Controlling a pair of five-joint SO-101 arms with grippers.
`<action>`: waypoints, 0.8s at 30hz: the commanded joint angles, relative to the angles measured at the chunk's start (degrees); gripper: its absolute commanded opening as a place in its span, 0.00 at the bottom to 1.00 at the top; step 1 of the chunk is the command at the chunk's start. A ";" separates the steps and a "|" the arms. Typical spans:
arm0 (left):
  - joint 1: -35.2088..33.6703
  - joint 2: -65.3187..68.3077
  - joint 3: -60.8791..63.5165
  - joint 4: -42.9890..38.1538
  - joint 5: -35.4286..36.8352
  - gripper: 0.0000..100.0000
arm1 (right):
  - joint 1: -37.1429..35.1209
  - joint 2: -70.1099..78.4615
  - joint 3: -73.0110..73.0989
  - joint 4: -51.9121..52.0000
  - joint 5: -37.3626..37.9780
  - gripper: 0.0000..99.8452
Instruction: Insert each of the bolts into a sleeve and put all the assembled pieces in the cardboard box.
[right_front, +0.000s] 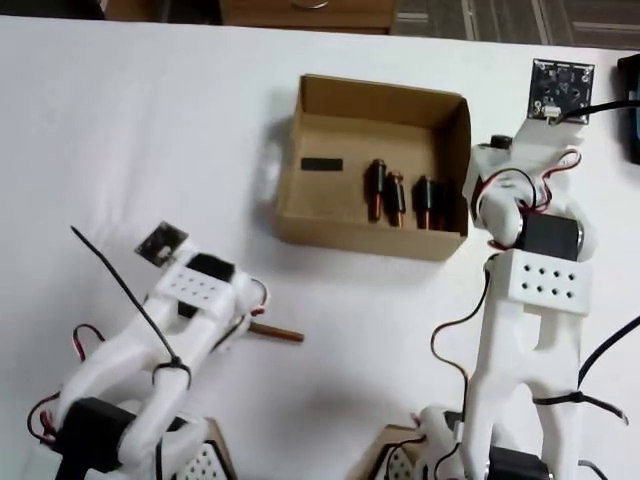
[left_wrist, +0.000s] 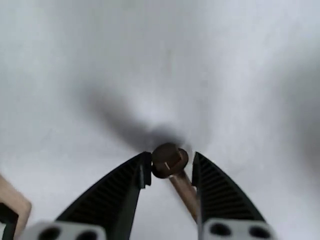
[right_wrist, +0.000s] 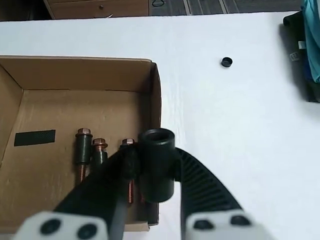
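Several assembled pieces (right_front: 385, 192) already lie in the cardboard box (right_front: 372, 245). The left gripper (left_wrist: 171, 162) is open around a bolt (left_wrist: 169, 158) and the right gripper (right_wrist: 155, 153) grasps a sleeve (right_wrist: 157, 172); joining them remains.

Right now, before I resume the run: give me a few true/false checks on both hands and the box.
1. The left hand is open around a bolt. True.
2. The right hand is empty. False: it grips a black sleeve.
3. The cardboard box has nothing in it. False: at least three sleeved bolts lie inside.
4. A small black part sits on the table, outside the box. True.
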 joint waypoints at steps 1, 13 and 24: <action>0.62 -1.41 -1.98 -1.14 0.35 0.17 | 0.40 -2.95 -0.70 0.31 0.53 0.02; 7.47 -1.49 -6.90 3.25 1.23 0.14 | 0.40 -2.95 -0.70 0.22 0.53 0.02; 3.08 -1.32 -1.71 -1.32 1.93 0.14 | 0.57 -3.03 -0.70 0.31 0.53 0.02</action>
